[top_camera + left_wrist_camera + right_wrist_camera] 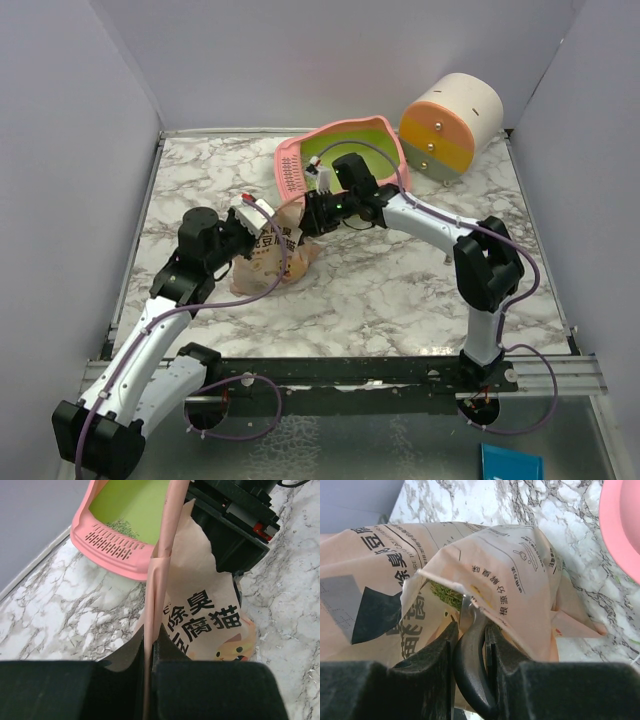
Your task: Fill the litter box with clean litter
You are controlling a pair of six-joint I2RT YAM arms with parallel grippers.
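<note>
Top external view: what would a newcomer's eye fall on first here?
The tan pouch in the middle of the table, its edge pinched by the left gripper while the right gripper holds a scoop at its torn mouth. Behind it sits the pink litter box, bright green inside.

marble table (380,290), pale lilac walls (250,60)

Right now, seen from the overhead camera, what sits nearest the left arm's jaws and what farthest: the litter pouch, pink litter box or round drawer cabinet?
1. Tan litter pouch: pinched in the left jaws, centre-left.
2. Pink litter box: behind the pouch, at the back middle.
3. Round drawer cabinet: back right corner.
</note>
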